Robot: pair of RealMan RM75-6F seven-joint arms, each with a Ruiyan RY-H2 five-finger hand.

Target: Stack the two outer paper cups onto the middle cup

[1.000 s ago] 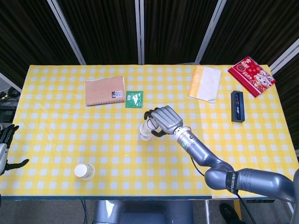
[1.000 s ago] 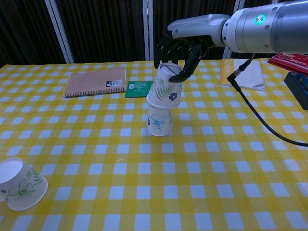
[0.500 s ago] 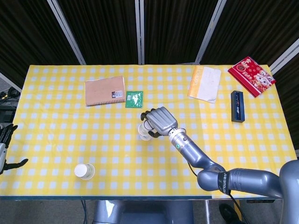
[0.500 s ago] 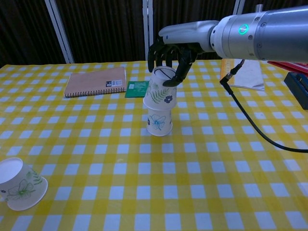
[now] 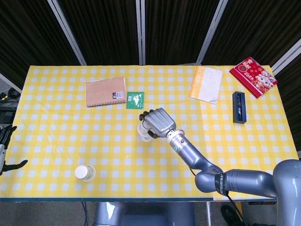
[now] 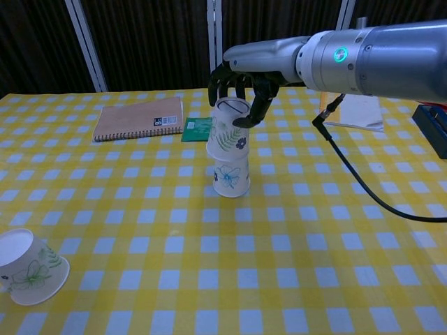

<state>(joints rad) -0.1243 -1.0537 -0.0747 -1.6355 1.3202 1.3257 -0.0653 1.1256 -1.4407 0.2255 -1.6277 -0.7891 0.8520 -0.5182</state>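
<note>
Middle cup [image 6: 231,175]: it is seen standing upside down near the centre of the checked tablecloth [image 6: 314,265].
First outer cup [image 6: 228,129]: it is held upside down by the right hand [image 6: 241,82] at its upturned base, with its open mouth set over the top of the middle cup at a slight tilt; it is not seen fully seated.
Right hand fingers [image 6: 260,105]: they are curled narrowly around the upper end of the first outer cup, which is gripped from above.
Second outer cup [image 6: 28,269]: it is left standing upside down near the front left edge of the table, well apart from the stack.
Left hand [image 5: 5,141]: only a sliver is caught at the left border of the head view; nothing is seen in it, and the fingers are spread wide open.
Done: one of two stackings is judged nearly complete.
Left: the held cup is to be pressed down and released, and the second outer cup is to be fetched and stacked.
</note>
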